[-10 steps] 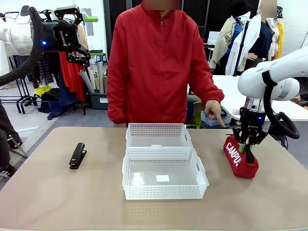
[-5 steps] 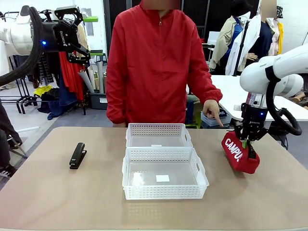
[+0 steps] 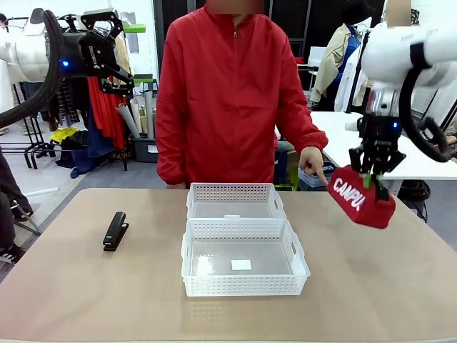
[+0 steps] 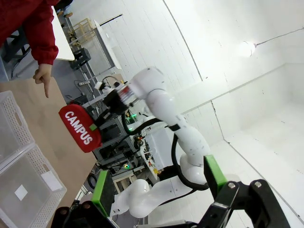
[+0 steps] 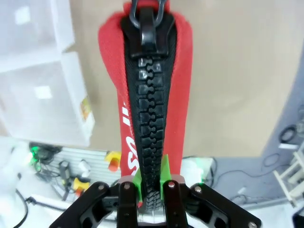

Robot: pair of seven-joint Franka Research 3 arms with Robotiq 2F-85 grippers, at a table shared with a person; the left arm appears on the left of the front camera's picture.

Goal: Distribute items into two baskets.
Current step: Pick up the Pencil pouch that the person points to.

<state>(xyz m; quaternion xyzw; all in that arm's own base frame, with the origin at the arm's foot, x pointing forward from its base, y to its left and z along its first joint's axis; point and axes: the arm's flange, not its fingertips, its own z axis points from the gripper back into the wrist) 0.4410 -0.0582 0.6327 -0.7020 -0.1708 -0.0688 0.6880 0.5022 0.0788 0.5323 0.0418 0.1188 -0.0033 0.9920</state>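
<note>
The tan, round-cornered surface (image 3: 71, 286) carries two containers and one loose item. A person in a red zip jacket (image 3: 228, 93) stands at its far edge. One hand (image 3: 312, 158) of the person hangs at the far right side with the forefinger pointing down, near the pouch but apart from it.

Left tool (image 3: 118, 48): raised high at the left, well off the surface, its jaws spread wide with nothing between them. The left wrist view shows its green pads (image 4: 102, 192) standing far apart.

Right tool (image 3: 371, 179): closed and gripping the pouch. The right wrist view shows the green pads (image 5: 137, 183) pinched on the black zipper (image 5: 149, 118) at one end of the pouch.

The two white rectangular plastic baskets with lattice sides sit mid-surface, touching along their long sides.
- Near basket (image 3: 244, 286): a small white square label (image 3: 241, 264) lies on its floor.
- Far basket (image 3: 234, 191): a small white tab (image 3: 231, 216) shows at its near wall.

Red fabric zip pouch with white "CAMPUS" lettering (image 3: 360, 196): in the air above the right part of the surface. It is to the right of both baskets and touches neither. It hangs tilted, the lettered end higher and toward the baskets, the other end lower and to the right.

Black stapler (image 3: 115, 230): lying on the left part of the surface, well apart from the baskets and pointing roughly away from the robot.
</note>
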